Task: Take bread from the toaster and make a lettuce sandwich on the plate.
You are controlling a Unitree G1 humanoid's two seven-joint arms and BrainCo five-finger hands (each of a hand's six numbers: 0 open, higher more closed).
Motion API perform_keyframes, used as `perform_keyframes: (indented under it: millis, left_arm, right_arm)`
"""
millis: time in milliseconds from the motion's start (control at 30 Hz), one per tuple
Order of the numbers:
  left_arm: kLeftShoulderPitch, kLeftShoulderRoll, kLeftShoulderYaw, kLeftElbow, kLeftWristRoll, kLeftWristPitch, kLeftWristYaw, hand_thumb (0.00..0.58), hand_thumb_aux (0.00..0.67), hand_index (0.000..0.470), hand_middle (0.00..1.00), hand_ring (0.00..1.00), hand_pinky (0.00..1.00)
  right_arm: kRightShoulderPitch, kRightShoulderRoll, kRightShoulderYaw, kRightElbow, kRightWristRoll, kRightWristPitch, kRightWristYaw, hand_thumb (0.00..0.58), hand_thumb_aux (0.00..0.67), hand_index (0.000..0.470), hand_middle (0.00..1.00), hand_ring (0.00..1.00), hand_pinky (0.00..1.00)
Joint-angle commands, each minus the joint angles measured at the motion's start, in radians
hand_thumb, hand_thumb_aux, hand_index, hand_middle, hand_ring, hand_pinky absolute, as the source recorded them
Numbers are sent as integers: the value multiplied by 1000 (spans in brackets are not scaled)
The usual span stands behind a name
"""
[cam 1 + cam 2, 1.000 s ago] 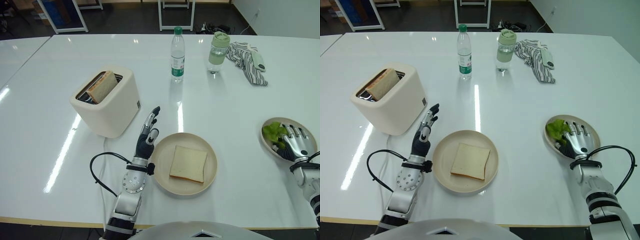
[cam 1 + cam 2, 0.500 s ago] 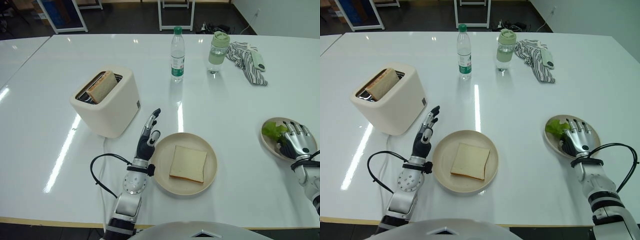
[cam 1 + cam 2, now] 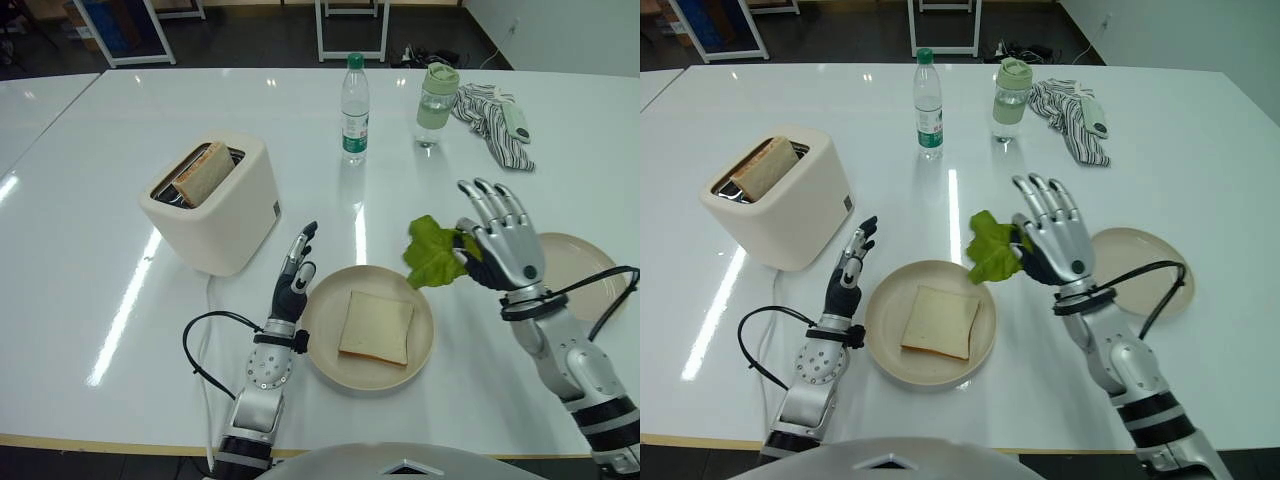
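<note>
The lettuce (image 3: 432, 252) hung at the plate's (image 3: 365, 382) 1 o'clock rim, pinched in the right hand (image 3: 503, 245). The left hand (image 3: 293, 280) lay straight-fingered at 9. The toaster (image 3: 212, 205) stood at 10, the bottle (image 3: 355, 110) at 12, a dish (image 3: 575, 255) at 3, and the table (image 3: 480, 380) edge near 6.

Glossy white table (image 3: 450, 185), toaster (image 3: 225, 210) at left, plate (image 3: 328, 350) in front, smaller plate (image 3: 585, 270) right, bottle (image 3: 355, 110), tumbler (image 3: 437, 105), striped cloth (image 3: 490, 125) behind

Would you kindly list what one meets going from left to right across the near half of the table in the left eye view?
toaster, left hand, bread slice, lettuce, right hand, small plate
</note>
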Motion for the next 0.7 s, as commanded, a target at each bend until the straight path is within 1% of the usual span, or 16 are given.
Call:
perform_keyframes:
  millis: [33, 233, 467, 600, 700]
  left_arm:
    - [-17, -1, 21, 27, -23, 4, -16, 0, 0, 0, 0, 0, 0]
    - [-32, 1, 34, 39, -29, 3, -28, 0, 0, 0, 0, 0, 0]
    - [-46, 4, 42, 62, -27, -4, -35, 0, 0, 0, 0, 0, 0]
    - [-49, 10, 49, 70, -27, -9, -38, 0, 0, 0, 0, 0, 0]
    - [-45, 6, 49, 81, -21, -17, -34, 0, 0, 0, 0, 0, 0]
  right_arm:
    - [-37, 101, 116, 15, -65, -25, 47, 580, 670, 470, 0, 0, 0]
    - [47, 123, 181, 39, -91, -55, 58, 580, 670, 470, 0, 0, 0]
    - [85, 158, 238, 67, -110, -70, 69, 580, 670, 470, 0, 0, 0]
    - [115, 145, 233, 80, -100, -75, 66, 580, 670, 470, 0, 0, 0]
    - [90, 138, 203, 102, -78, -79, 64, 580, 670, 470, 0, 0, 0]
